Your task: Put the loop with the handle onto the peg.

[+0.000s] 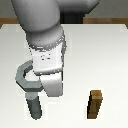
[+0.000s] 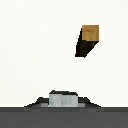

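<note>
Looking at the exterior view: the arm's white wrist housing hides the gripper, so finger spread can't be told. The loop with the handle hangs at the gripper, apparently held, just above the upright dark grey peg, possibly touching its top. Brown wooden block stands well apart toward the exterior view's right on the white table.

Wrist view: block ahead, unobstructed; a grey piece at the gripper's edge, likely the loop's handle.
</note>
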Available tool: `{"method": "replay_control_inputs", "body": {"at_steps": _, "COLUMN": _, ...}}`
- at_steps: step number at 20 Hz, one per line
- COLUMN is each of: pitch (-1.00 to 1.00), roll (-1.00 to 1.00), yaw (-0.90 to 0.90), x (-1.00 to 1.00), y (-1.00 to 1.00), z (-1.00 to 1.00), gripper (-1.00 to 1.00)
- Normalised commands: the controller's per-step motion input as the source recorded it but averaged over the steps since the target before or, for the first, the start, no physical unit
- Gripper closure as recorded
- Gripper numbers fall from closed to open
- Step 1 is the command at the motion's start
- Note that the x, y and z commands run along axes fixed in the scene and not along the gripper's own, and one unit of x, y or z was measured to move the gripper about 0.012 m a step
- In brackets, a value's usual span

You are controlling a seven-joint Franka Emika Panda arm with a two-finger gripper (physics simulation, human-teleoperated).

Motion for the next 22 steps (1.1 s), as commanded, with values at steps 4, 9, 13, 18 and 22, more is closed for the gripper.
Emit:
{"method": "replay_control_inputs", "body": {"at_steps": 4, "pitch": 0.00, "roll": 0.00, "yaw": 0.00, "x": 0.00, "y": -0.25, "z": 0.00, "gripper": 1.00}}
{"method": "replay_control_inputs", "body": {"at_steps": 9, "pitch": 0.00, "roll": 0.00, "yaw": 0.00, "x": 0.20, "y": -0.20, "z": 0.00, "gripper": 1.00}}
{"method": "replay_control_inputs", "body": {"at_steps": 13, "pitch": 0.00, "roll": 0.00, "yaw": 0.00, "x": 0.50, "y": 0.00, "z": -0.25, "gripper": 1.00}}
{"method": "replay_control_inputs", "body": {"at_steps": 18, "pitch": 0.00, "roll": 0.00, "yaw": 0.00, "x": 0.00, "y": 0.00, "z": -0.60, "gripper": 1.00}}
{"method": "replay_control_inputs", "body": {"at_steps": 22, "pitch": 0.00, "roll": 0.00, "yaw": 0.00, "x": 0.00, "y": 0.00, "z": -0.75, "gripper": 1.00}}
